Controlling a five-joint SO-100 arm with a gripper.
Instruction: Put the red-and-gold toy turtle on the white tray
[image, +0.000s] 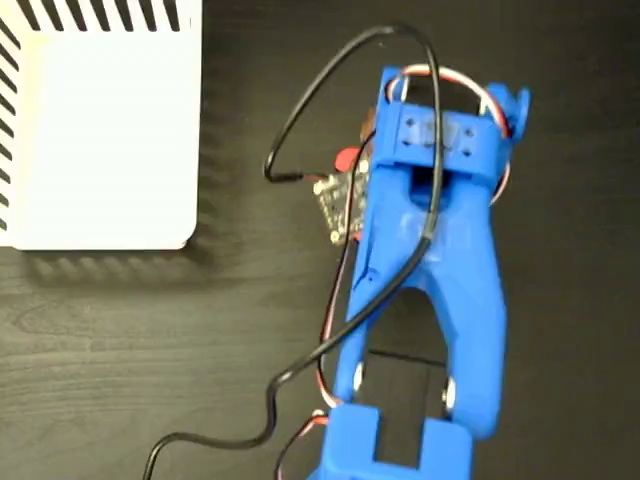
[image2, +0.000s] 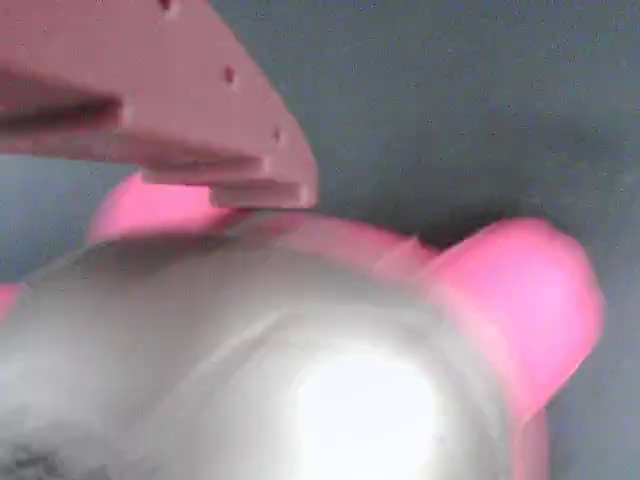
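Observation:
In the wrist view the red-and-gold toy turtle (image2: 300, 380) fills the lower half, very close. Its shiny shell glares, and one coral-pink foot (image2: 530, 300) sticks out at the right. One finger (image2: 200, 120) of my gripper (image2: 290, 200) lies against the far edge of the shell; the other finger is out of sight. In the fixed view only a small red bit of the turtle (image: 347, 158) peeks out left of the blue arm (image: 430, 250), which hides the gripper. The white tray (image: 100, 140) with black edge stripes lies at the upper left, well apart from the turtle.
A black cable (image: 330, 90) loops from the wrist out to the left and down past the arm. A small circuit board (image: 338, 200) sits on the arm's left side. The dark wooden table (image: 150, 340) surrounds everything.

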